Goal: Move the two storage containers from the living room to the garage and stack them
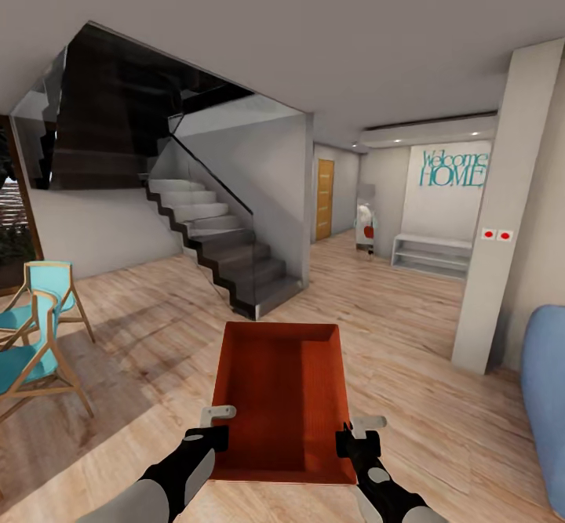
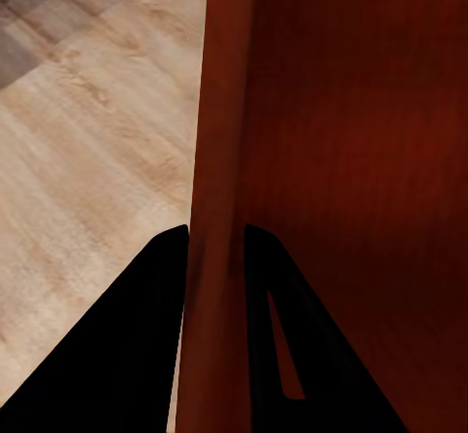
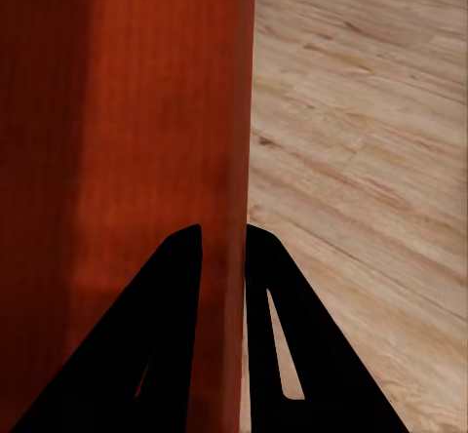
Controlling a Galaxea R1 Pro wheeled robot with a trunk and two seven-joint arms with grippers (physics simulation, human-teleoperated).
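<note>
Storage container [image 1: 282, 397] | empty | both side walls clamped in jaws

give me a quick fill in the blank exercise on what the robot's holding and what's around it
1. Both grippers, left and right, are shut on the walls of one red-orange ____.
2. The floor under the robot is light ____ planking.
3. The teal lettering on the far wall reads "Welcome ____".
4. The two chairs at the robot's left have ____ seats.

Missing words: container; wood; HOME; teal
</note>
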